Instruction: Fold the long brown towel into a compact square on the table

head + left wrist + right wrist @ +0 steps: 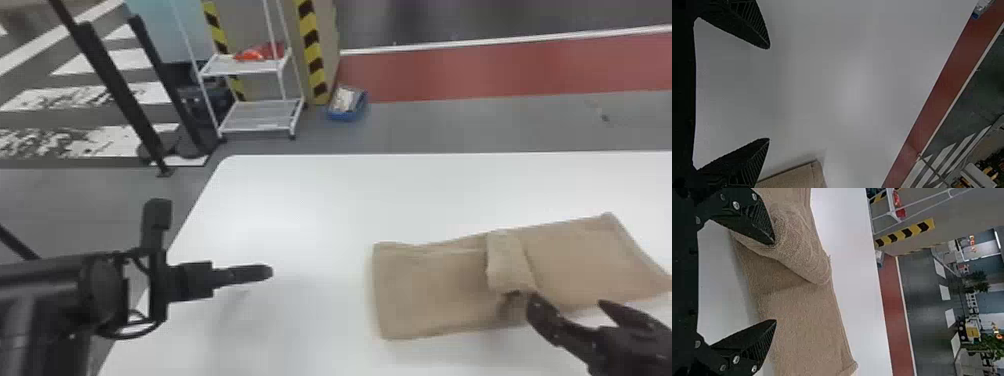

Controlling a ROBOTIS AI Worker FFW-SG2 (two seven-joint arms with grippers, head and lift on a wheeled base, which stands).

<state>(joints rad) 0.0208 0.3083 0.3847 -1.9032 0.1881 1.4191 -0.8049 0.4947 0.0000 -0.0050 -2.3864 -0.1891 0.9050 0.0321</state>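
The white table (300,200) spreads beneath the brown towel (430,295), and reaches well out past its left end. I judge the towel light, limp and soft, with enough nap that my fingers shouldn't slip; its layers could easily shift or ruck if I drag them.

My left arm (45,295) lies well apart from the towel's left end, roughly level, pointing towards it. My left gripper (769,93) holds nothing, its fingers spread wide. My right gripper (775,282) sits at the towel's near edge, about midway along, angled in towards the cloth; its fingers are parted too, with nothing clasped.

The curled flap (507,260) stands up across the towel's middle. I'd pinch it by its near end, shallowly, to smooth it without catching the layer below. One black finger (750,219) is right by that end; I can't tell whether it touches. For a later fold, I'd take the towel's far right corner (608,216).
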